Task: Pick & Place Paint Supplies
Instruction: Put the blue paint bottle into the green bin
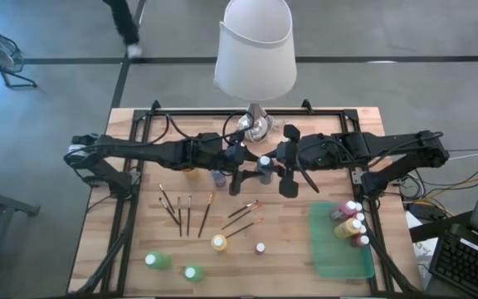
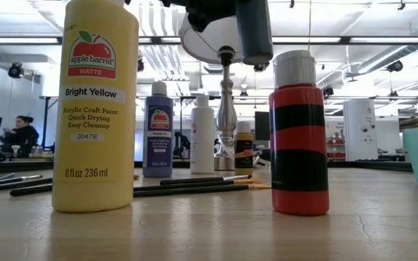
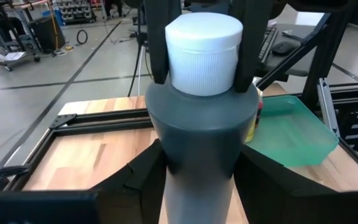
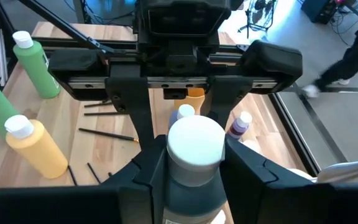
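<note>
A grey paint bottle [image 1: 265, 164] with a white cap is held above the table's middle, between my two grippers. My left gripper [image 3: 197, 186] reaches in from the left and is opening around the bottle's body. My right gripper [image 4: 194, 171] comes from the right and is shut on its cap. In the low view the bottle [image 2: 256, 32] hangs high over the tabletop. Other paint bottles stand on the wood: yellow [image 1: 219, 242], two green [image 1: 158, 261], and a red and black striped one [image 2: 300, 138]. Thin brushes [image 1: 182, 213] lie flat left of centre. My left gripper has the grey body [image 3: 166, 168] below the shoulder between its two fingers, coming about level from the table's left. The bottle stands upright, cap up, lifted clear of the table. My right gripper has the white cap [image 3: 232, 59] between its two fingers [image 3: 248, 43], one on each side. It comes from the table's right, slanting down.
A lamp with a white shade [image 1: 256, 50] stands at the far middle, right behind the grippers. A green tray [image 1: 332, 253] at the near right holds several bottles [image 1: 351, 223]. More bottles [image 2: 158, 130] stand under the grippers. A person [image 2: 22, 134] sits in the room beyond.
</note>
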Motion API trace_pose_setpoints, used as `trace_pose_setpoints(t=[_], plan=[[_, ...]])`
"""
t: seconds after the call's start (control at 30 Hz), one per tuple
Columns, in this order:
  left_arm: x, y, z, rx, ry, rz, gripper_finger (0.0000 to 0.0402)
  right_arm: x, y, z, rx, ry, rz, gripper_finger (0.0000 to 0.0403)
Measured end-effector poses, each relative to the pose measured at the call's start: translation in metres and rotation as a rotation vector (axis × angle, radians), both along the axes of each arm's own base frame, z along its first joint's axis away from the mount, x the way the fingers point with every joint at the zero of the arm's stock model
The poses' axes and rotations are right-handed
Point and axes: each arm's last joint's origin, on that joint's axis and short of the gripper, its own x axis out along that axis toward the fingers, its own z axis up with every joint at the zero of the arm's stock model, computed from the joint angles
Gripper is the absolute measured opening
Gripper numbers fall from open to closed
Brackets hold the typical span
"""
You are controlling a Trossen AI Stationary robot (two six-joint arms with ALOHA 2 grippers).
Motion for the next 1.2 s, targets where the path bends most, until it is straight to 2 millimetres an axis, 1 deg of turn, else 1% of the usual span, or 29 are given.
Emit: trace_pose_setpoints(t=[0.1,0.23,0.3,0.4,0.6,0.7,0.8,0.97,1.1,1.2], plan=[[0.000,0.000,0.000,-0.021,0.001,0.003,0.0200,0.000,0.000,0.000,-0.005,0.004,0.003,0.0111],[-0.002,0.000,0.002,-0.057,0.006,0.010,0.0253,-0.001,0.000,-0.002,-0.015,0.021,0.001,0.0111],[-0.006,0.000,0.003,-0.057,0.025,0.012,0.0276,-0.002,-0.001,-0.003,-0.014,0.035,-0.004,0.0111],[-0.016,0.000,0.010,-0.052,0.037,0.037,0.0296,-0.006,-0.001,-0.001,0.001,0.072,-0.018,0.0111],[-0.037,0.001,0.022,-0.035,0.057,0.075,0.0298,-0.019,0.007,0.009,0.053,0.116,-0.025,0.0111],[-0.042,0.001,0.025,-0.035,0.062,0.076,0.0293,-0.025,0.015,0.010,0.093,0.134,-0.025,0.0111],[-0.044,0.001,0.024,-0.033,0.072,0.085,0.0291,-0.035,0.026,0.010,0.138,0.163,-0.027,0.0111],[-0.044,0.003,0.018,-0.029,0.091,0.103,0.0290,-0.050,0.050,0.006,0.153,0.190,-0.073,0.0111],[-0.044,0.003,0.015,-0.018,0.096,0.101,0.0289,-0.063,0.075,0.006,0.154,0.154,-0.110,0.0111],[-0.043,0.003,0.015,-0.013,0.088,0.099,0.0289,-0.077,0.093,0.004,0.165,0.129,-0.149,0.0111]])
